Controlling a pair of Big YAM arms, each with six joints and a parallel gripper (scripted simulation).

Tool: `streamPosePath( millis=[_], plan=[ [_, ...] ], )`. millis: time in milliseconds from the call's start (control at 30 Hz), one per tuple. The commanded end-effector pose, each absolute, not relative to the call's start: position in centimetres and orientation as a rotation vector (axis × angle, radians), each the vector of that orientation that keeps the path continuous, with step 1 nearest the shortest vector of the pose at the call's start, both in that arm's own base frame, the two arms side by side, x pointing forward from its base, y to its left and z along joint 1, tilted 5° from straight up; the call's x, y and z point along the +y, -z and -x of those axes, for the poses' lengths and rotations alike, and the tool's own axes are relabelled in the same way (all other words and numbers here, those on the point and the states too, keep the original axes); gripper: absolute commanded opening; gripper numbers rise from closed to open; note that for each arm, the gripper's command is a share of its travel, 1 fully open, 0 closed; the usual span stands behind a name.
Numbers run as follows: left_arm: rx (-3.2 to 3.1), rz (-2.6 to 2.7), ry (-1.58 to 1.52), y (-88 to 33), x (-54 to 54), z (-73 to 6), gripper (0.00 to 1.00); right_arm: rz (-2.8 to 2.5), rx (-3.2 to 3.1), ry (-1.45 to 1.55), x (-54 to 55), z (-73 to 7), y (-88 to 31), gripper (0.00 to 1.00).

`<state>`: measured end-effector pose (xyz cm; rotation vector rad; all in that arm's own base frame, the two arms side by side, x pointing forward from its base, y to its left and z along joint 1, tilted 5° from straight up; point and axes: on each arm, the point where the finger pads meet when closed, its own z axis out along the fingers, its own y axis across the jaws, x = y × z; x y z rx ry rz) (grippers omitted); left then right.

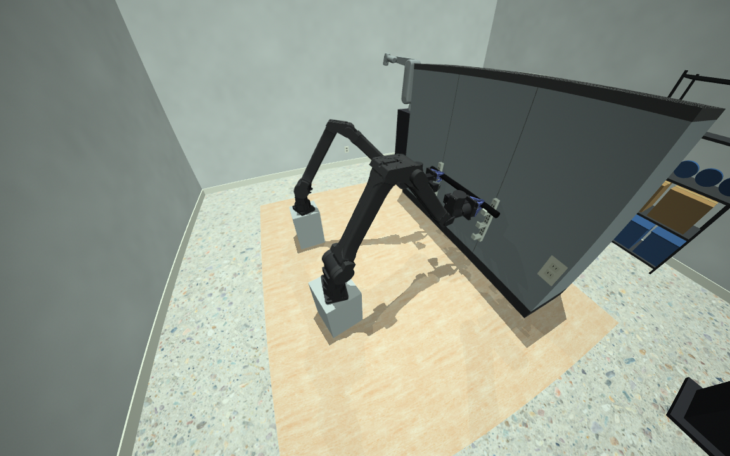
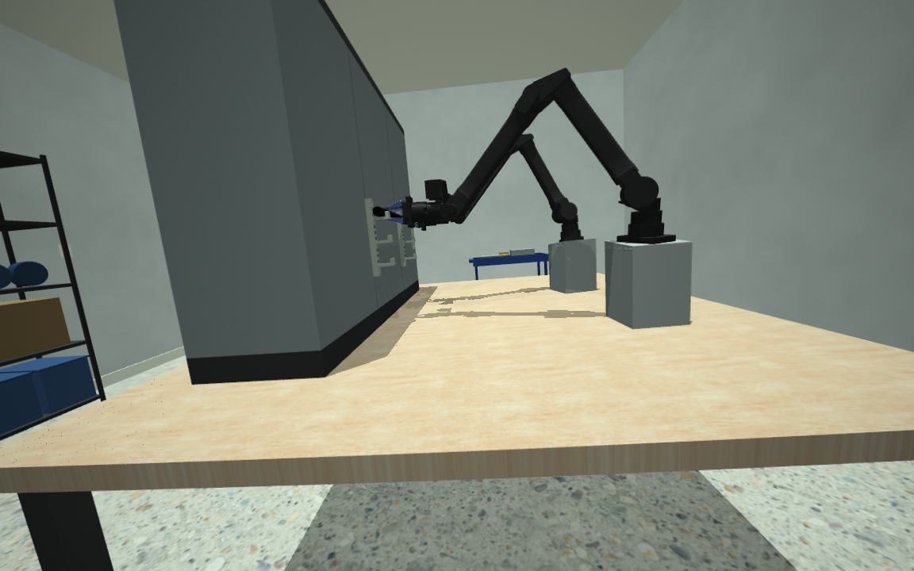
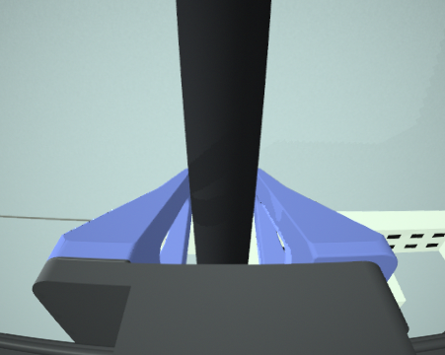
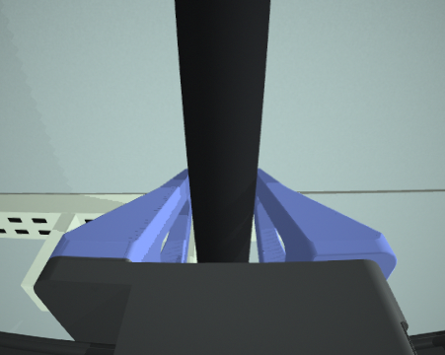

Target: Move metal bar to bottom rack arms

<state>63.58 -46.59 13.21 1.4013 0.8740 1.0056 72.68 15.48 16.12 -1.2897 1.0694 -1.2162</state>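
1 black metal bar [image 1: 458,187] [image 2: 378,211] [image 3: 224,99] [image 4: 224,99], roughly level, running along the grey panel [image 1: 575,158] [image 2: 226,177] at about the height of the top of the wall rack [image 1: 488,222] [image 2: 374,244] [image 3: 409,219] [image 4: 30,203]. Lower rack arms sit below it; bar not on the bottom pair. Contact with the upper supports can't be made out well, probably very near them.

2 grippers on the bar. Left gripper [image 1: 435,173] [image 2: 385,211] [image 3: 223,173]: closed on it, 1 blue finger on each side. Right gripper [image 1: 476,206] [image 4: 223,173]: same grip, partly open around the bar's thickness. Near the right gripper, 1 bar end juts past the rack upright.

Left arm [image 1: 319,152] [image 2: 592,128]: rises from its base, bends at a high elbow, slopes down to the panel; wrist about level, fingers facing the panel. Right arm [image 1: 363,218] [image 2: 544,170]: matching pose, elbow high, forearm descending, hand reaching forward; its gripper is hard to see in the exterior view.

Further out: 2 grey pedestals, left pedestal [image 1: 308,229] [image 2: 659,284] and right pedestal [image 1: 345,311] [image 2: 572,266], both standing on the pale wood table [image 1: 413,385] [image 2: 489,397], well apart from the panel.
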Motion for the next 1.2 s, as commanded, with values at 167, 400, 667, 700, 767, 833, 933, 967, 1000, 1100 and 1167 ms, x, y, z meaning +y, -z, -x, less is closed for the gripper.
streamPosePath(
  millis=[167,400,667,700,767,833,933,967,1000,1100,1167],
  plan=[
    [0.866,-1.349,-1.009,-16.3,-46.8,-64.0,0.00,1.251,1.062,1.239,14.6,-72.3,-18.4,0.00],
    [0.866,-1.349,-1.009,-16.3,-47.0,-64.2,0.00,1.251,1.062,1.239,14.6,-72.3,-18.4,0.00],
    [0.866,-1.349,-1.009,-16.3,-47.1,-64.5,0.00,1.251,1.062,1.239,14.6,-72.3,-18.4,0.00],
    [0.866,-1.349,-1.009,-16.3,-47.1,-64.5,0.00,1.251,1.062,1.239,14.6,-72.3,-18.5,0.00],
    [0.866,-1.349,-1.009,-16.5,-47.2,-64.6,0.00,1.251,1.062,1.239,14.6,-72.3,-18.6,0.00],
    [0.866,-1.349,-1.009,-16.6,-47.2,-64.7,0.00,1.251,1.062,1.239,14.6,-72.3,-18.7,0.00],
    [0.866,-1.349,-1.009,-16.7,-47.3,-64.8,0.00,1.251,1.062,1.239,14.6,-72.3,-18.9,0.00],
    [0.866,-1.349,-1.009,-16.8,-47.3,-64.9,0.00,1.251,1.062,1.239,14.6,-72.3,-18.9,0.00],
    [0.866,-1.349,-1.009,-16.8,-47.4,-64.9,0.00,1.251,1.062,1.239,14.6,-72.3,-19.0,0.00],
    [0.866,-1.349,-1.009,-17.0,-47.4,-65.0,0.00,1.251,1.062,1.239,14.6,-72.3,-19.1,0.00],
    [0.866,-1.349,-1.009,-17.1,-47.5,-65.1,0.00,1.251,1.062,1.239,14.6,-72.3,-19.3,0.00]
  ],
)
